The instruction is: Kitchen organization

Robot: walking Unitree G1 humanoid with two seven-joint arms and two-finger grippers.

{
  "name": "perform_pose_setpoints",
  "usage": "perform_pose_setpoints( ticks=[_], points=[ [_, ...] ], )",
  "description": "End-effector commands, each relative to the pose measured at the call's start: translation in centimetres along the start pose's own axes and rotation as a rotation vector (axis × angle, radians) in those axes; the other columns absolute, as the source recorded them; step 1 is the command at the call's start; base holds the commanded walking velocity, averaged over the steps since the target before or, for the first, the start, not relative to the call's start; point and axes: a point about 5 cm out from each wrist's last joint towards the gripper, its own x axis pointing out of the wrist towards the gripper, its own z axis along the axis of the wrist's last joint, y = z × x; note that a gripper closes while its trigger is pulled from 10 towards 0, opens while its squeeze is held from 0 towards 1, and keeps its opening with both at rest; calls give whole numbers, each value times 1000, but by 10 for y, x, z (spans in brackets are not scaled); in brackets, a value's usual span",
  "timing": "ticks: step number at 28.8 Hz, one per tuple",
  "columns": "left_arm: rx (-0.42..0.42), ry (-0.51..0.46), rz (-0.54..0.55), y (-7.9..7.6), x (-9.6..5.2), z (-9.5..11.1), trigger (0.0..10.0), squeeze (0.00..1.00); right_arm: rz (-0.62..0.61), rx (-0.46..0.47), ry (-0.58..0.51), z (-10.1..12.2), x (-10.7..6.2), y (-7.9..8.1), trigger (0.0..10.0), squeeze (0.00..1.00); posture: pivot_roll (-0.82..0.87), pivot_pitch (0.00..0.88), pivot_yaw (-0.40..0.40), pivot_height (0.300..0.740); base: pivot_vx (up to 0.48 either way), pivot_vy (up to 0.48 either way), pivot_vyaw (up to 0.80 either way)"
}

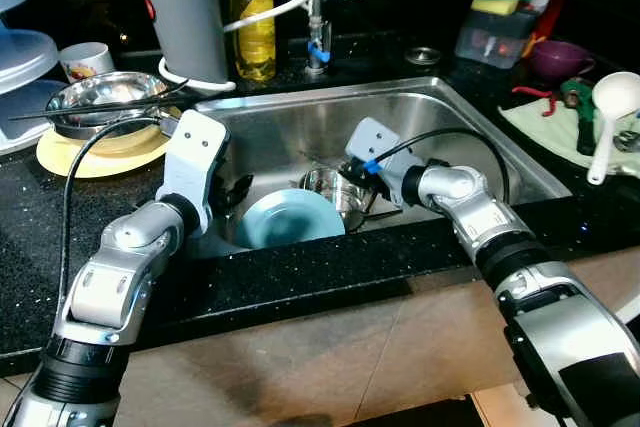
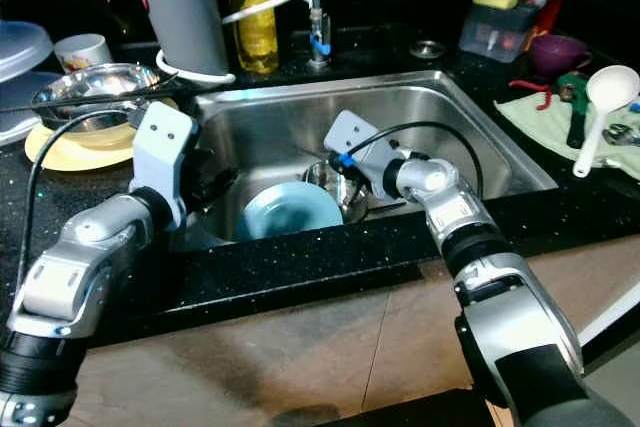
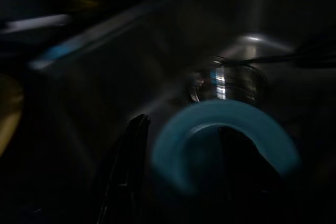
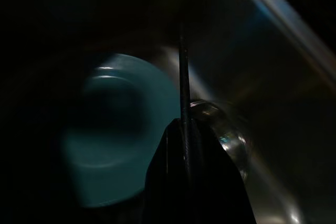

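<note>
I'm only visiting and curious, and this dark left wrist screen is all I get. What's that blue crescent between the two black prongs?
Observer: A blue plate, lying in a steel sink set into a black counter.
Operator: And the shiny thing behind it?
Observer: A small steel cup beside the plate. The right gripper is next to it, shut on a thin dark stick.
Operator: Are the prongs gripping the plate?
Observer: No. The left gripper is open at the plate's edge on the robot's left.
</note>
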Motion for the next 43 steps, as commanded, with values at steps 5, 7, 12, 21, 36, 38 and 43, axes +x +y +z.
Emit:
perform_pose_setpoints(
  ticks=[5, 7, 12, 21, 36, 38, 43],
  points=[
    [-20, 15, -252, -23, -13, 3, 10000, 0, 62, -76, -18, 18, 10, 2, 10000, 0, 43, 232, -13, 740, 0, 0, 0],
    [-10, 19, -277, -26, -14, 3, 10000, 0, 78, -86, -22, 19, 11, 3, 10000, 0, 44, 231, -16, 740, 0, 0, 0],
    [-1, 37, -354, -35, -20, 3, 10000, 0, 138, -152, -10, 21, 14, 8, 10000, 0, 46, 233, -20, 740, 0, 0, 0],
    [15, 66, -368, -33, -21, 2, 10000, 0, 266, -152, 35, 11, 13, 18, 10000, 784, 43, 227, -13, 740, 0, 0, 0],
    [-75, 14, -186, -24, -2, 0, 10000, 0, -63, 134, -247, 34, -7, -27, 10000, 0, -26, 151, 14, 740, 0, 0, 0],
    [-120, 26, -81, -18, 2, -6, 10000, 0, -187, 288, -362, 35, -15, -39, 10000, 0, -37, 143, 18, 740, 0, 0, 0],
    [-181, -18, 103, -3, 6, -8, 10000, 0, -328, 711, -701, 32, -19, -31, 10000, 0, -46, 136, 23, 740, 0, 0, 0]
  ],
)
